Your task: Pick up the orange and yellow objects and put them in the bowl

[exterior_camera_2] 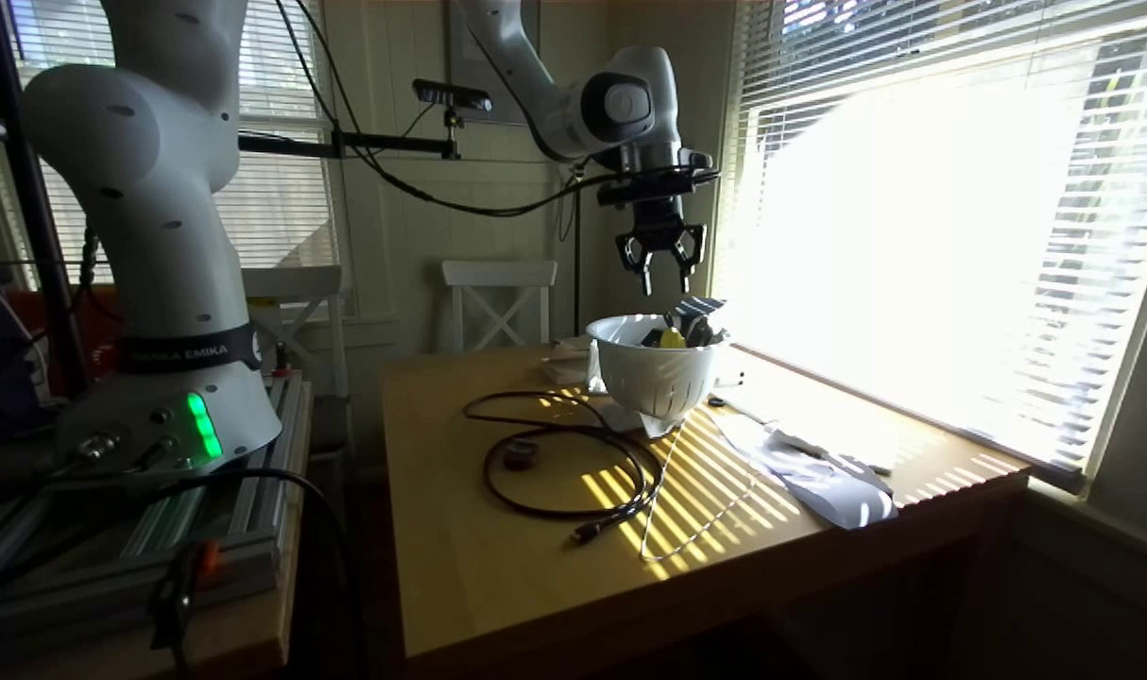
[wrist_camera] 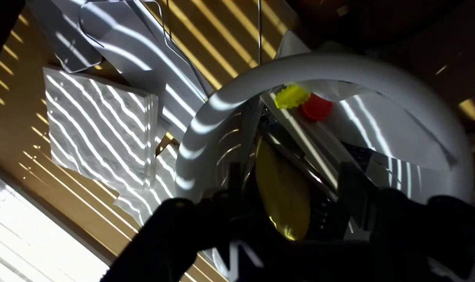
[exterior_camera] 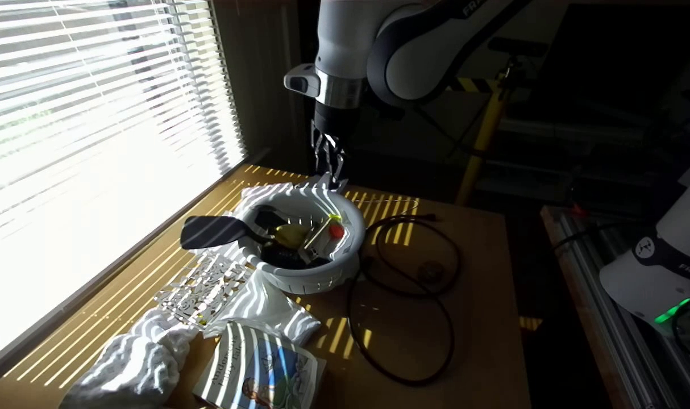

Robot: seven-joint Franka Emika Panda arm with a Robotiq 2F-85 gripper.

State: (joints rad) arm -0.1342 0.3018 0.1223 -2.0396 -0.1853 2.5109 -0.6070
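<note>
The white bowl [exterior_camera: 353, 218] stands on the table and also shows in an exterior view [exterior_camera_2: 644, 378] and the wrist view [wrist_camera: 327, 66]. Inside it lie a long yellow object [wrist_camera: 282, 192], a small bright yellow piece [wrist_camera: 292, 96] and an orange-red round piece [wrist_camera: 317, 107]. The yellow object [exterior_camera: 291, 234] and orange-red piece [exterior_camera: 336, 230] also show in an exterior view. A black spatula [exterior_camera: 214, 232] leans out over the rim, with other dark utensils below. My gripper [exterior_camera_2: 666, 283] is open and empty above the bowl, fingers pointing down; in the wrist view its fingers [wrist_camera: 292, 182] straddle the yellow object from above.
A black cable [exterior_camera: 453, 341] lies coiled beside the bowl around a small dark round thing [exterior_camera_2: 520, 454]. A book [exterior_camera: 265, 369], white cloth [exterior_camera: 134, 363], crinkled foil sheet [exterior_camera: 206, 289] and white plastic bag [exterior_camera: 265, 307] lie nearby. A window with blinds [exterior_camera: 95, 142] borders the table.
</note>
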